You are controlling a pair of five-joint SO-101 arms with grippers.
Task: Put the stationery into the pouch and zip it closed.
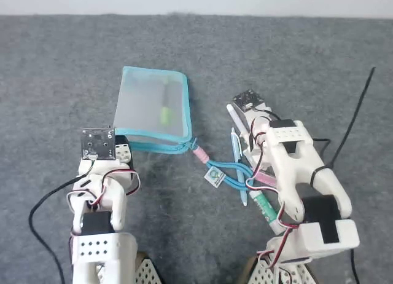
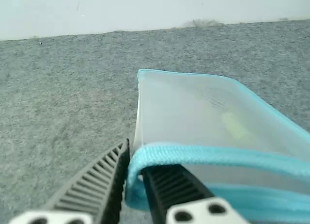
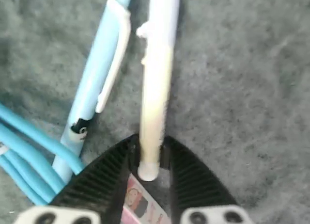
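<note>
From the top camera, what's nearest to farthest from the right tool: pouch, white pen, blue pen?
1. White pen, held in the right tool.
2. Blue pen, lying just beside it.
3. Pouch, farthest, across the table.

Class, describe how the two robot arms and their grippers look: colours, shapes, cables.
The left arm and right arm are white moulded plastic with black motor blocks and loose red, white and black wires. The left gripper and right gripper have black ribbed fingers tapering to points.
</note>
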